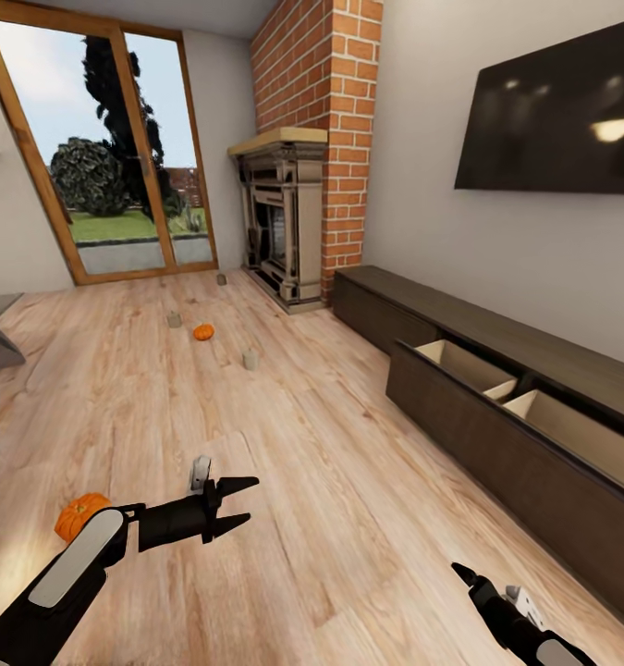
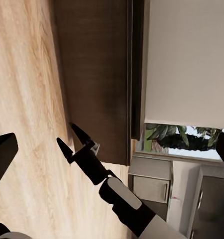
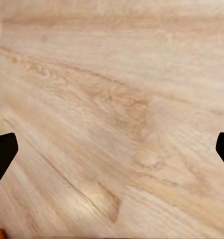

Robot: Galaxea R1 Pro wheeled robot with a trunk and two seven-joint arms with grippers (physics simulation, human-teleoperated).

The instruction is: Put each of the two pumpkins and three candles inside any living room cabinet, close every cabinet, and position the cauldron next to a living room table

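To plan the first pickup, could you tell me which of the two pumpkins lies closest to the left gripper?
The pumpkin beside the left arm, just behind the left gripper; the other pumpkin sits far off among the candles.

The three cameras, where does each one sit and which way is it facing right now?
Head view: high on the robot, looking down the floor toward the fireplace; both arms show.
Left wrist view: on the left arm, facing the cabinet; the right gripper shows.
Right wrist view: on the right arm, facing floor between its fingertips.
Shared: head and left wrist views both show the cabinet.
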